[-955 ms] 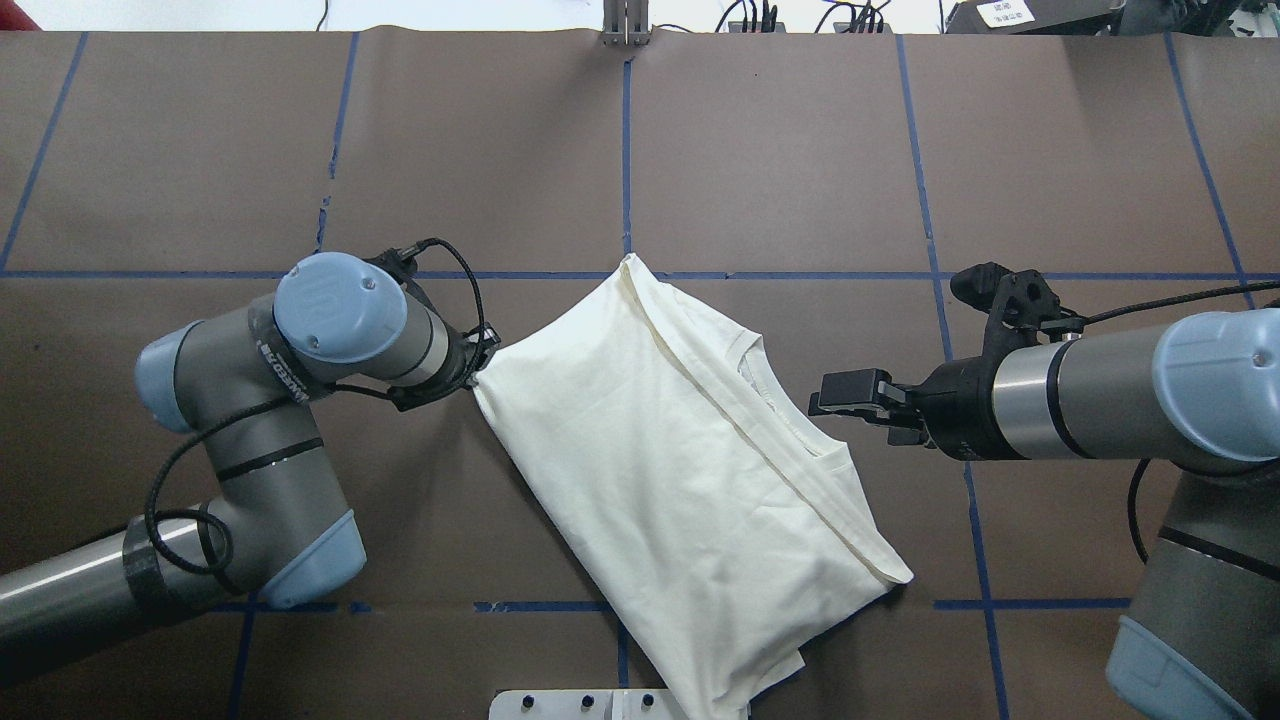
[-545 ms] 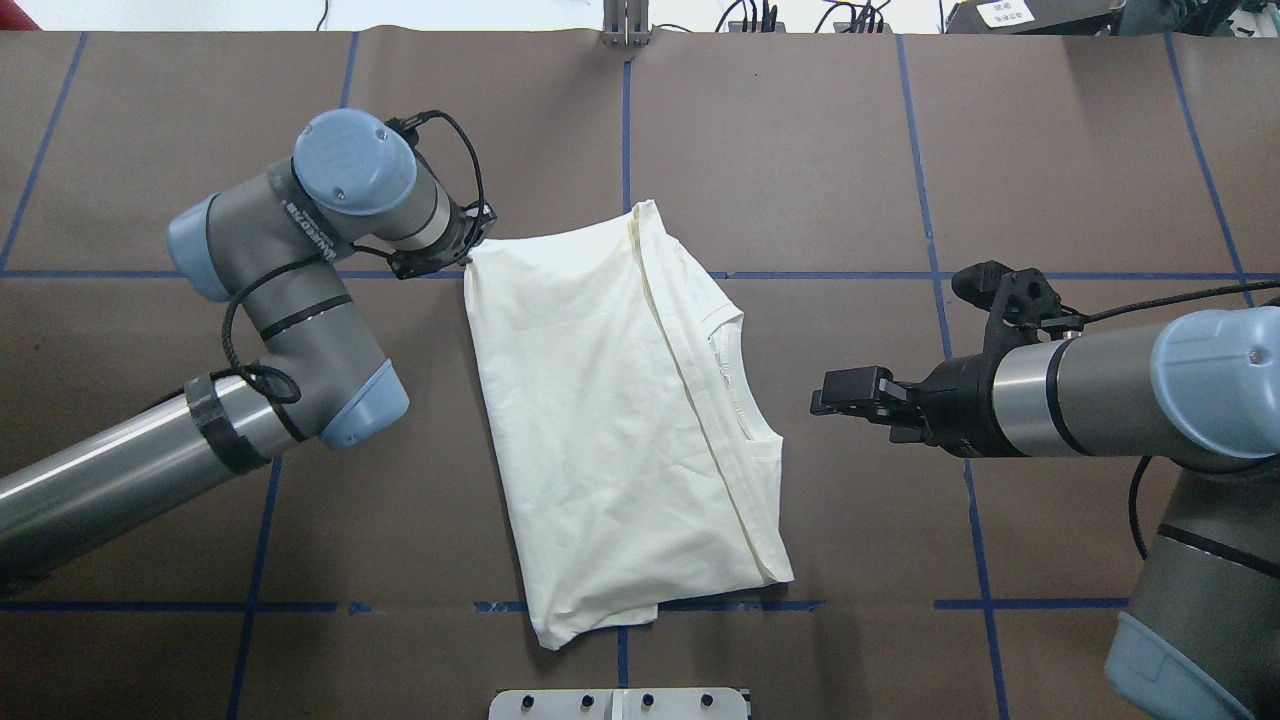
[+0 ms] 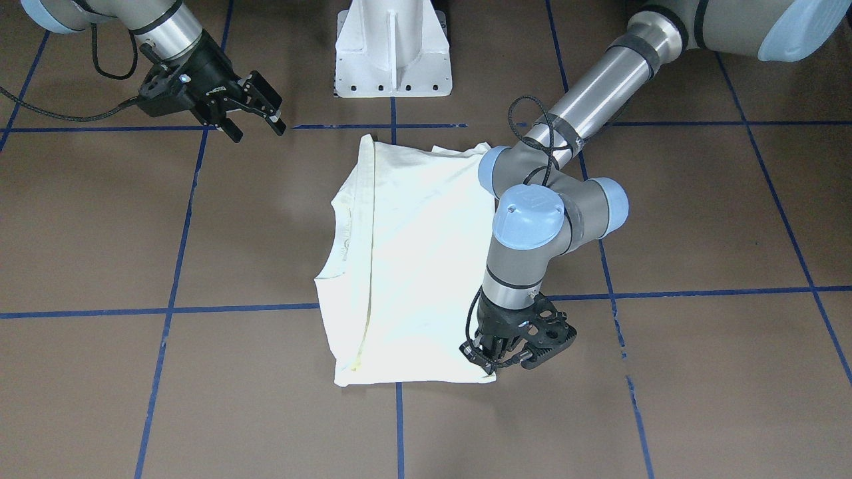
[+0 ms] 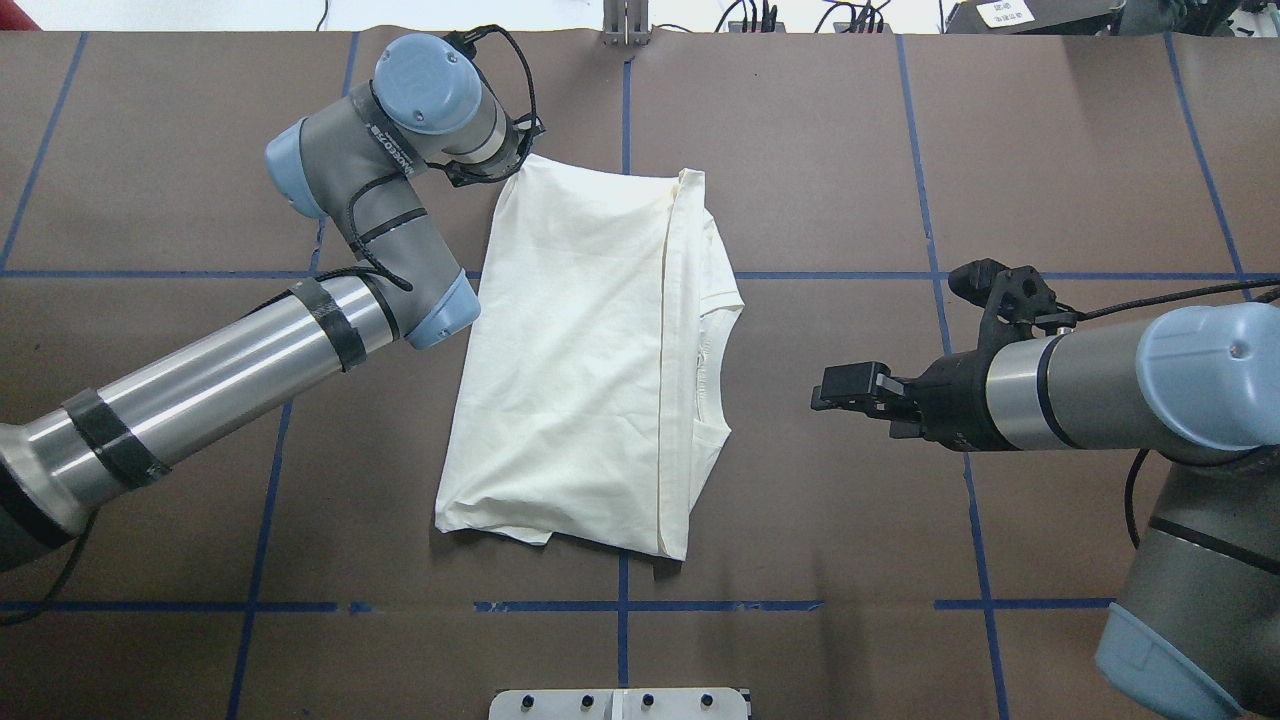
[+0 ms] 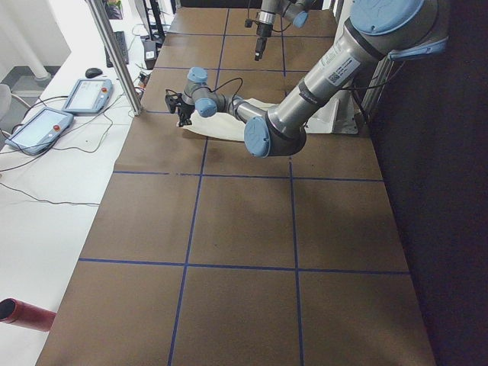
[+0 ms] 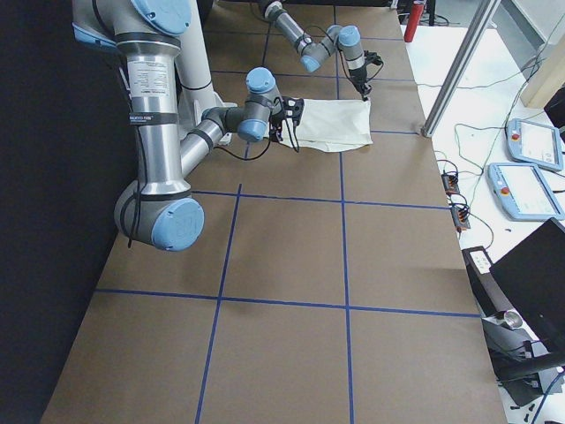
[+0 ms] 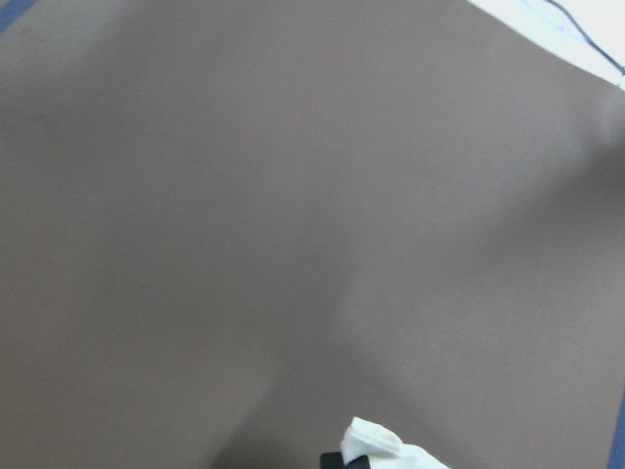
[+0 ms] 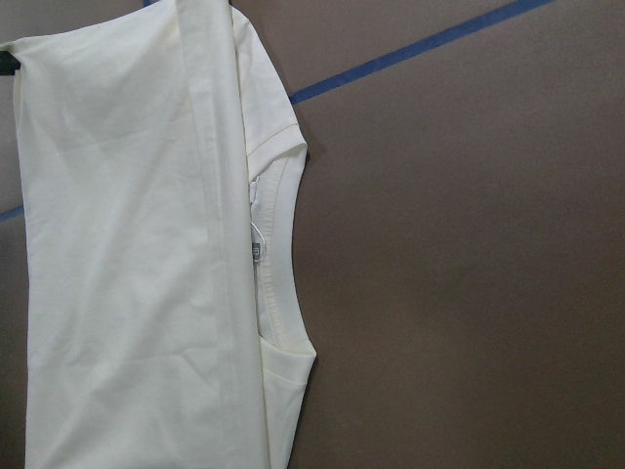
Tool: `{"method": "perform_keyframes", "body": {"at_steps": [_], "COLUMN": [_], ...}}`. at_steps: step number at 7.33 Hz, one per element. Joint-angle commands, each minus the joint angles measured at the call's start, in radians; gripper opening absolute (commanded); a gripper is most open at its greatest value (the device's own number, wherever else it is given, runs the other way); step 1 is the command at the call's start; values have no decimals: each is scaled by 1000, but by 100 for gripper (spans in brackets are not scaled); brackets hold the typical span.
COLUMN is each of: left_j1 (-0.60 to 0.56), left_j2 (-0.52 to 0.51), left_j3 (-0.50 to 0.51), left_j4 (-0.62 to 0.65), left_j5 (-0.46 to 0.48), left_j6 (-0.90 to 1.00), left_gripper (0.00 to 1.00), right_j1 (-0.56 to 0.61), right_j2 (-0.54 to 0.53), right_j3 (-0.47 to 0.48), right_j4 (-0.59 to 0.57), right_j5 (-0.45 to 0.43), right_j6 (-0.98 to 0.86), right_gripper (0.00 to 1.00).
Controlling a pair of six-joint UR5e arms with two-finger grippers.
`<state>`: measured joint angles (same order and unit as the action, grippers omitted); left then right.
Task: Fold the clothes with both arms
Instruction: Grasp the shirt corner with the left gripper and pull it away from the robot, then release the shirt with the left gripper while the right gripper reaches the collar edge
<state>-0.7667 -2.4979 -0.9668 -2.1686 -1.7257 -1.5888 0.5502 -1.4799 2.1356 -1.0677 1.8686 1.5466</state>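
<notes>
We note left gripper [image 3: 490,360] clamped on T-shirt [image 4: 580,350] corner | right gripper [image 3: 258,132] fingers spread, apart from it

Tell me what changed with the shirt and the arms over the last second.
The left end effector, clamped on a T-shirt corner, dragged it toward the far edge of the table, swinging it from diagonal to nearly straight. The right end effector stayed open beside the collar.

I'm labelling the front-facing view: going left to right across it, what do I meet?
The right hand, open → the cream T-shirt, folded flat → the left hand, shut on the T-shirt's lower-right corner in this view.
</notes>
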Motion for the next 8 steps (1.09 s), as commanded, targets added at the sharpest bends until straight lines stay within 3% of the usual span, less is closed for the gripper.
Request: {"method": "perform_keyframes", "body": {"at_steps": [1, 3, 4, 7, 8], "left_j1": [-20, -40, -45, -114, -126], "left_j2": [-4, 17, 31, 124, 151], "left_j3": [54, 66, 63, -94, -166], "left_j4": [-20, -22, -22, 30, 86], "left_j5": [14, 49, 51, 37, -18], "left_j6": [3, 53, 75, 206, 263], "left_gripper": [0, 0, 99, 100, 100], "right_j1": [0, -1, -1, -9, -12], "right_j2": [12, 12, 22, 97, 149], "right_j3": [-22, -25, -34, -112, -161], "right_j4": [0, 0, 0, -15, -37], "right_j5": [0, 0, -5, -32, -42], "right_j6": [0, 1, 0, -2, -11], "right_gripper": [100, 100, 100, 100, 100]}}
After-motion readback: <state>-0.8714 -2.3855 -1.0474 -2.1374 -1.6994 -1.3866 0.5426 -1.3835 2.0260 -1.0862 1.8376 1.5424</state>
